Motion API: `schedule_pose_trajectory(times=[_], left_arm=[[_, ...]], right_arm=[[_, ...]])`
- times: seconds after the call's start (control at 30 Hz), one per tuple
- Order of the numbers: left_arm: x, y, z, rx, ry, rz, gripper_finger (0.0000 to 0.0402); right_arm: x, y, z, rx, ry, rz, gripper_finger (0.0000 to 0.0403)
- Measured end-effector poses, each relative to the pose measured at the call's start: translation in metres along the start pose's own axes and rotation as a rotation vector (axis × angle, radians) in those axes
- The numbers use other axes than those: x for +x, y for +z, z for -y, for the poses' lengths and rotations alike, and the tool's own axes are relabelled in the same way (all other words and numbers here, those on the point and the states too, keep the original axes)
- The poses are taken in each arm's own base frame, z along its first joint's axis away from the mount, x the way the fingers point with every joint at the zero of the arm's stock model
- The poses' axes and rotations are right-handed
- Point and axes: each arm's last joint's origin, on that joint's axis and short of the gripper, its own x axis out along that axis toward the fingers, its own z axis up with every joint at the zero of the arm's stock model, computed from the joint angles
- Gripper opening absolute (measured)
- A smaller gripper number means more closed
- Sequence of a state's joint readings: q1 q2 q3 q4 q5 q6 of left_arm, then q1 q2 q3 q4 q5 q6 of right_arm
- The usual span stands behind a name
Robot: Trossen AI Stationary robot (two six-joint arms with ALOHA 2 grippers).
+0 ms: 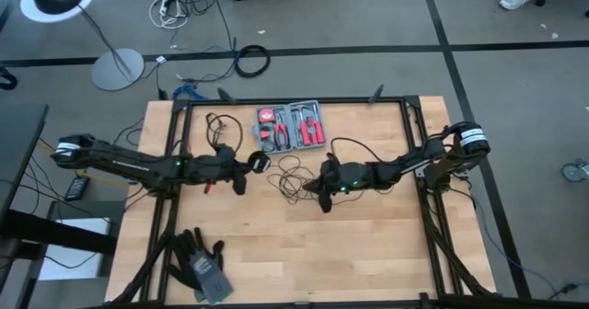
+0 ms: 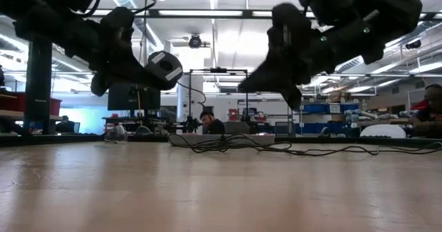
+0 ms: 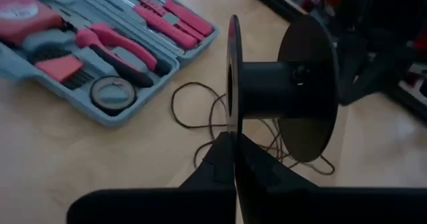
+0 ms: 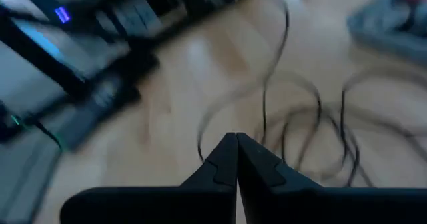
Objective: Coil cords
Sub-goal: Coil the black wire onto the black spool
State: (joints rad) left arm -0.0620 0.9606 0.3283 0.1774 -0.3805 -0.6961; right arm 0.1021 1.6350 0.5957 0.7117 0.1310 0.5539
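Cord (image 1: 293, 176) — thin and black, lying in loose, tangled loops on the wooden table (image 1: 368, 254), near the middle, between the 2 grippers and just in front of the open tool case (image 1: 293, 127). The low view shows the cord (image 2: 228, 146) flat on the tabletop, with a strand trailing off along the far side.

Left gripper (image 1: 250, 165): fingers pressed together on the thin edge of 1 flange of a small black spool (image 3: 280, 91). The spool has 2 round discs joined by a short barrel; its barrel looks bare. The low view shows the spool (image 2: 164, 68) lifted clear of the table, held up at the end of the left arm. Cord loops (image 3: 200, 114) lie on the table under and behind it.

Right gripper (image 1: 313, 191): fingers closed tip to tip, hovering above the right side of the cord pile. Its wrist view shows the cord (image 4: 293, 124) looping just ahead of the fingertips (image 4: 227, 159) — whether a strand is pinched between them cannot be told. The low view shows this gripper (image 2: 290, 94) off the table.

Tool case: grey tray, lid open, holding pink-handled tools (image 3: 127, 44) and a roll of tape (image 3: 109, 93).

Dark gloves (image 1: 201, 263) sit at the near left corner of the table, well apart from the cord.
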Motion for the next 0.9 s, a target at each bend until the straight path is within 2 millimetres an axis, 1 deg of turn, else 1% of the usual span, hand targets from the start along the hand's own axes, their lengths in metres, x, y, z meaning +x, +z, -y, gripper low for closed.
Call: schedule_pose_trajectory(times=[0.1, 0.2, 0.37, 0.53, 0.67, 0.77, 0.9], left_arm=[[0.003, -0.004, -0.001, -0.025, 0.009, -0.01, 0.0], [0.007, -0.003, 0.002, -0.04, -0.01, -0.016, 0.0], [0.012, -0.005, 0.004, -0.041, -0.052, -0.033, 0.0], [0.015, -0.004, 0.008, -0.042, -0.118, -0.039, 0.0], [0.015, 0.001, 0.015, -0.033, -0.216, 0.003, 0.0], [0.015, 0.003, 0.016, -0.036, -0.231, 0.018, 0.0], [0.016, 0.003, 0.016, -0.039, -0.229, 0.024, 0.0]], right_arm=[[0.001, 0.007, 0.004, -0.018, 0.002, 0.045, 0.0005], [0.005, 0.02, 0.006, -0.033, 0.0, 0.067, 0.0011], [0.012, 0.045, 0.013, -0.045, 0.048, 0.1, 0.0027], [0.016, 0.062, 0.024, -0.074, 0.065, 0.063, 0.0048], [0.017, 0.069, 0.026, -0.1, 0.133, 0.042, 0.0065], [0.017, 0.07, 0.027, -0.101, 0.167, 0.033, 0.0072], [0.016, 0.071, 0.027, -0.103, 0.17, 0.04, 0.0073]])
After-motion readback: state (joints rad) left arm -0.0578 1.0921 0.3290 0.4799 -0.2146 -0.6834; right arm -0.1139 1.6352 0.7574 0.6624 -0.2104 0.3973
